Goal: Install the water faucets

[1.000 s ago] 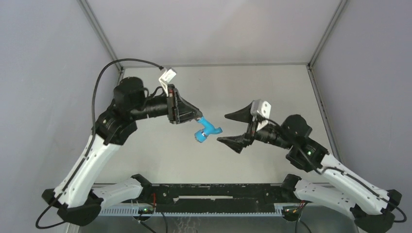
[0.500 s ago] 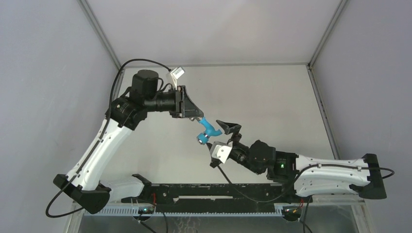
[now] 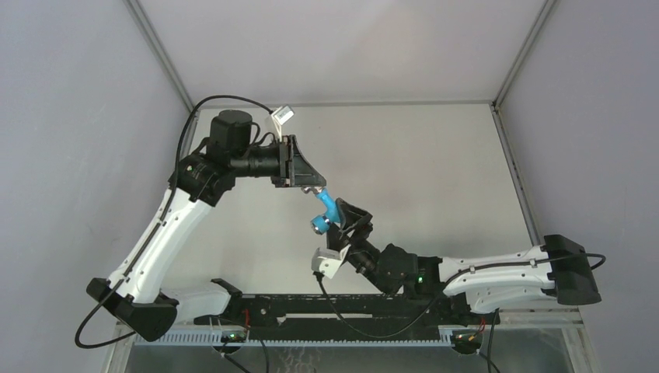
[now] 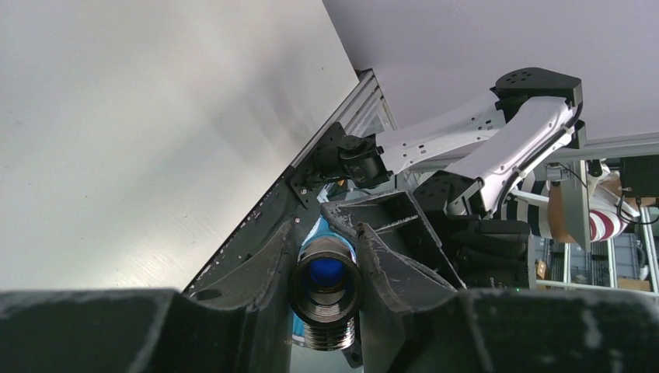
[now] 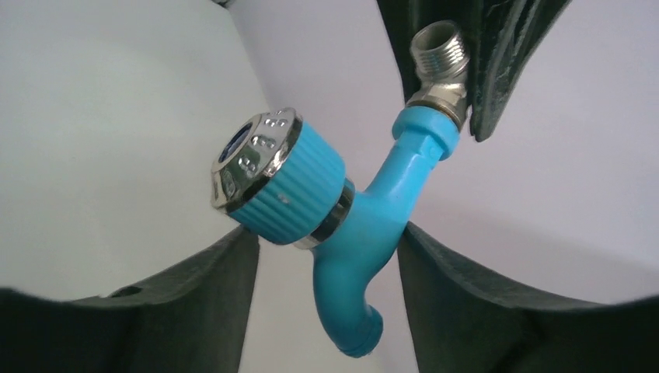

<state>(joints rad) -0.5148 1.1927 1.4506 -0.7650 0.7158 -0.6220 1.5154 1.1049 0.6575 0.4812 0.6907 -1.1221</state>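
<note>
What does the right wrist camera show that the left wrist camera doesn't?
Only the right wrist view shows the blue faucet side-on: its ribbed knob, its curved spout, and the right gripper open on either side of it. Only the left wrist view looks straight down the bore of the threaded end, with the right arm behind. Both show the left gripper clamped on that threaded end.

The tap (image 5: 365,225) is bright blue with a shiny silver end and cap. The table (image 3: 435,155) is pale grey.
</note>
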